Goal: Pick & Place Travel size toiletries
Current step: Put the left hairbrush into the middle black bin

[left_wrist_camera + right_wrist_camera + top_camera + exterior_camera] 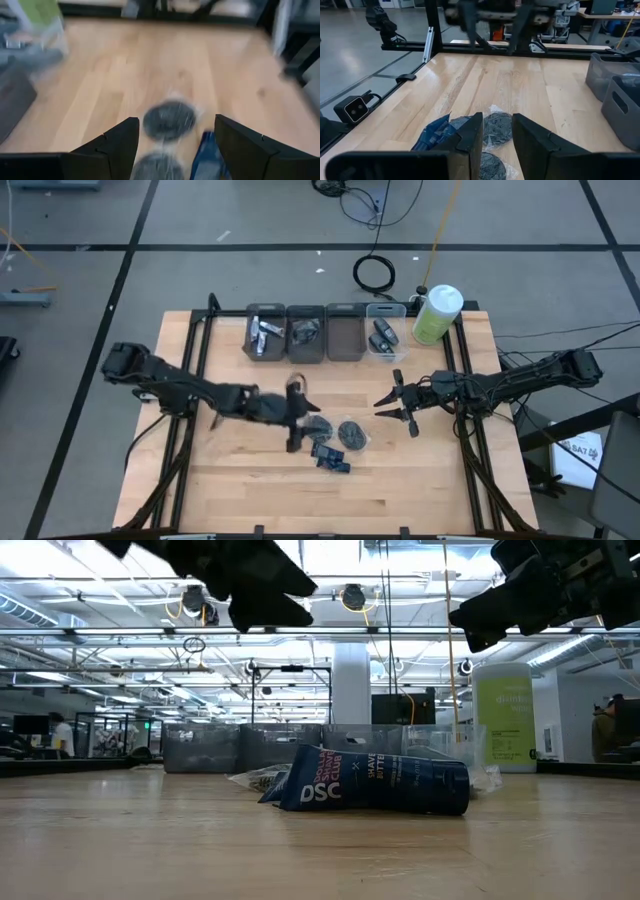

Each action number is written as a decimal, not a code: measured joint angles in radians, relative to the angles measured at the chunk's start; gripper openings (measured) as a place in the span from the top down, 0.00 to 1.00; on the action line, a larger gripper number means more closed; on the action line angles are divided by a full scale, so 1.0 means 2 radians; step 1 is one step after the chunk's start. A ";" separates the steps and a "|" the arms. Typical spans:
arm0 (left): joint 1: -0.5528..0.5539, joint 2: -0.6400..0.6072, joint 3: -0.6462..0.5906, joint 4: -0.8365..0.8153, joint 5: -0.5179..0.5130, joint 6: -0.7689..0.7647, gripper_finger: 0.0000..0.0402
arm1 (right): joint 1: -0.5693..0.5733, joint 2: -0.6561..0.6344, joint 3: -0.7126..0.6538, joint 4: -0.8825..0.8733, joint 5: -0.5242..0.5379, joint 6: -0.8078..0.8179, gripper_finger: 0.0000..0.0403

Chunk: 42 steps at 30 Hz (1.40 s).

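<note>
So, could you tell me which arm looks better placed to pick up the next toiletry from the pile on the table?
Probably the left. The left gripper, fingers open, hangs beside the grey discs and blue packets. The right gripper, also open, hangs a bit farther from them, nearer the bins.

"DSC" in large white letters on the dark blue packet (375, 783) lying mid-table in the low view. Above it, smaller pinkish-red lines, apparently "DOLLAR SHAVE CLUB". Further along the same packet, toward 3 o'clock, "SHAVE" over "BUTTER", only partly legible. Pale lettering on the green bottle (504, 718) at 2 o'clock of the packet, too faint to read. Dark print on a white label (579, 452) at the table's 4 o'clock edge in the high view, too small to make out. Nothing legible in either wrist view.
</note>
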State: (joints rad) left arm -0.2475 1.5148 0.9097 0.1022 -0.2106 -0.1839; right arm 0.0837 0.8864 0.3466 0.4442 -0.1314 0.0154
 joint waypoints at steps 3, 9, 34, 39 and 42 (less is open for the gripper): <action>-0.015 0.043 0.041 -0.052 -0.015 0.014 0.36 | 0.000 0.000 0.000 0.000 0.000 0.000 0.76; -0.019 0.120 0.072 -0.062 0.000 0.058 0.36 | 0.000 0.000 -0.001 0.000 0.000 0.001 0.77; -0.003 0.207 0.074 -0.062 -0.017 0.001 0.37 | 0.000 0.000 0.000 -0.005 0.000 0.002 0.76; 0.004 0.207 0.074 -0.064 -0.013 -0.001 0.43 | 0.000 0.000 0.000 -0.006 0.000 0.002 0.77; 0.007 0.207 0.074 -0.064 -0.013 -0.002 0.51 | 0.000 0.000 0.000 -0.008 0.000 0.002 0.76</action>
State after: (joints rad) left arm -0.2340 1.9289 1.0580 -0.0257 -0.2367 -0.1871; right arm 0.0839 0.8867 0.3458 0.4284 -0.1310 0.0192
